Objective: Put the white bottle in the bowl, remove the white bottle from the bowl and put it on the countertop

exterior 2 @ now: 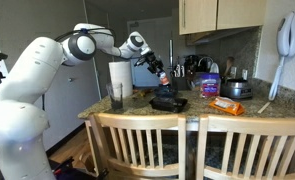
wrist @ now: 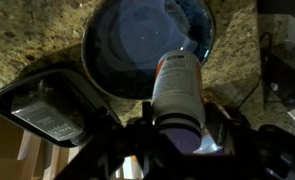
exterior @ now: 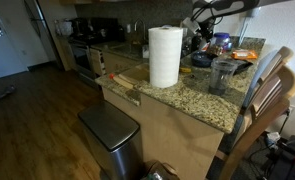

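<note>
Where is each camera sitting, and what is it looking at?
Exterior view: out in the room, faces the speckled granite countertop and white paper towel roll; the arm shows up top.
Exterior view: behind wooden chairs, faces the wall; white arm and claw show.
Wrist view: looks down past the claw gripping the small white bottle over the dark round bowl.
Both exterior views share the paper towel roll.

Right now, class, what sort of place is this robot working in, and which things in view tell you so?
Most likely a home kitchen. A speckled granite countertop carries a paper towel roll, wooden wall cabinets hang above the counter, and a stove stands in the background.
</note>
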Controlling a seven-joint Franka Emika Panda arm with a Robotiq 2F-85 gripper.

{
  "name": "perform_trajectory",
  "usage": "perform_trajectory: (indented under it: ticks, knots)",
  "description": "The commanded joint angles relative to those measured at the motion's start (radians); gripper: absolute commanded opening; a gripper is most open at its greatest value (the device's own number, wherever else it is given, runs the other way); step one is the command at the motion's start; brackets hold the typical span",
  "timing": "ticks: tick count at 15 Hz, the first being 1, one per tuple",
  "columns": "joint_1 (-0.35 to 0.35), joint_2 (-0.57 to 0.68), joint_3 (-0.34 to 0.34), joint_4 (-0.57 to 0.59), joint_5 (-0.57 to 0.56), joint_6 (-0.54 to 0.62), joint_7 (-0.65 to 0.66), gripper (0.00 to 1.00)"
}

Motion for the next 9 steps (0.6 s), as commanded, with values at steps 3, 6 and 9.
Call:
perform_trajectory:
  ticks: [3,6,9]
  knots:
    - [-0.08,-0.12,0.07,0.016,0.144,-0.053,-0.368,0.3]
    - [-0.136,-0.131,0.087,0.042,0.253,-0.11,-0.558,0.3]
    - [-0.161,-0.127,0.101,0.037,0.314,-0.166,-0.709,0.3]
